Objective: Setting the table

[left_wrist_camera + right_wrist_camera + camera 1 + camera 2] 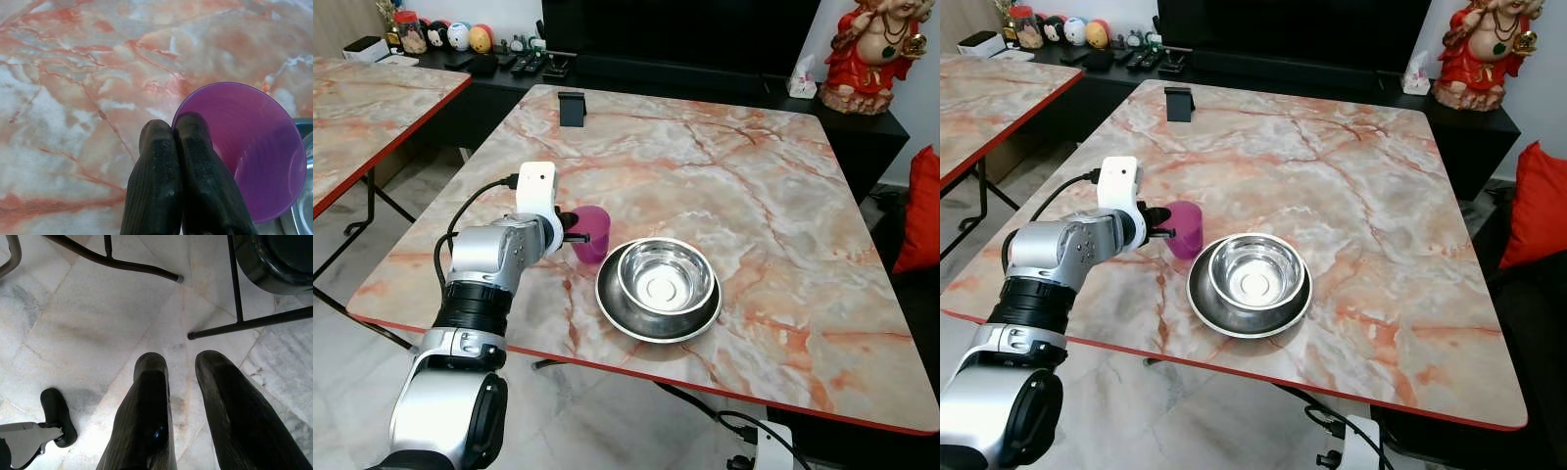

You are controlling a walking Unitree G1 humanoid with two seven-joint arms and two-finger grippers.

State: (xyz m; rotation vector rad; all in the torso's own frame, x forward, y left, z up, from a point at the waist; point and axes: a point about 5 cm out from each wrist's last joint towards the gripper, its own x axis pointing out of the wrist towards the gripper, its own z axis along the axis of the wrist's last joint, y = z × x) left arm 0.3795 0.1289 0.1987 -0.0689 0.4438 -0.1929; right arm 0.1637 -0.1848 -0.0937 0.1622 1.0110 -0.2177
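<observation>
A: What is lying before the robot?

B: A marble-patterned bench with a red edge is filling the middle of the frame. A second one is showing at the upper left, and a red statue is standing on a dark cabinet at the upper right.

A: And the left arm?

B: It is reaching up from the lower left over the near edge, forearm bent toward the centre.

A: Its tool?

B: The left tool is pressed together, just beside the rim of a purple cup. The cup is standing left of centre, just beside a steel bowl nested in a steel plate.

A: The right tool?

B: The right tool is hanging spread over the tiled floor.
</observation>
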